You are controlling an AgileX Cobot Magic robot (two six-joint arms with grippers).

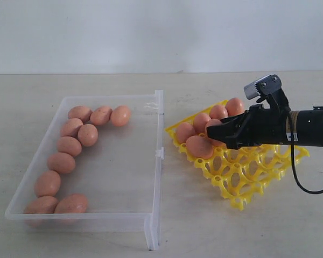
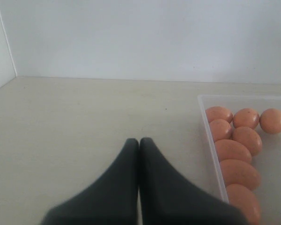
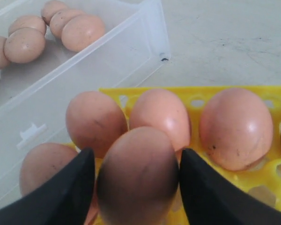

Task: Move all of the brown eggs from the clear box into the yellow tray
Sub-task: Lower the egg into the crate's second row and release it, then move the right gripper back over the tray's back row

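Observation:
Several brown eggs lie along the left and far sides of the clear box. The yellow tray to its right holds several more in its far-left cups. My right gripper reaches in from the right and is low over the tray. One brown egg sits between its black fingers, with a thin gap on each side, so the gripper is open. In the left wrist view, my left gripper is shut and empty over bare table beside the clear box.
The clear box has a rim flange jutting toward the front edge of the table. A black cable loops down from the right arm over the tray's right end. Pale wall stands behind the table.

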